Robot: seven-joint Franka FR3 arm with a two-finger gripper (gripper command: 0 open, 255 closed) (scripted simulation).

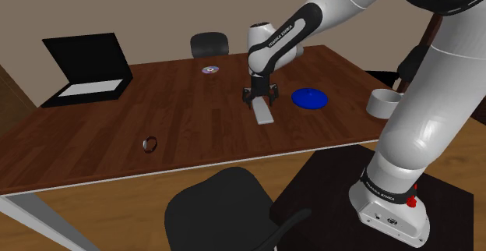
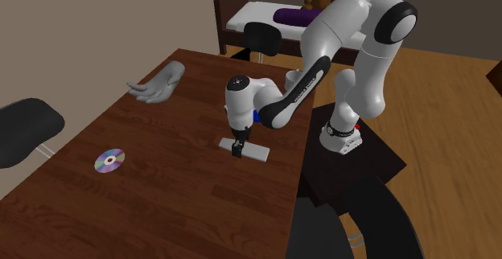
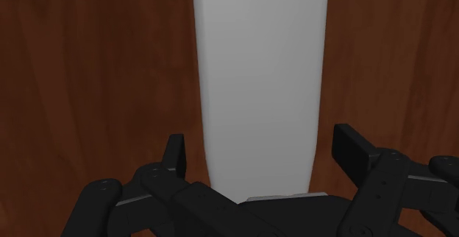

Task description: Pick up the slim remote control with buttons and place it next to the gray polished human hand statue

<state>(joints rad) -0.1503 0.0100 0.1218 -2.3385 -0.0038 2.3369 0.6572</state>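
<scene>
While the tool (image 1: 261, 96) sits low at mid-frame in the shoulder view, its fingers (image 3: 174, 154) stand apart, straddling one end of the pale slim remote (image 1: 265, 115), which lies flat on the bench (image 1: 179, 109) with bare wood around it. The grey hand statue (image 2: 161, 83) rests upper left in the second exterior view, near the bench's corner.

The white arm (image 1: 427, 93) stands tall on its base, bends over at the elbow, and stretches its forearm forward and downward. The wrist is turned so the hand points straight down. The black gripper (image 1: 259, 96) hangs low, its two fingers (image 3: 351, 149) set well apart, not closed together.
</scene>
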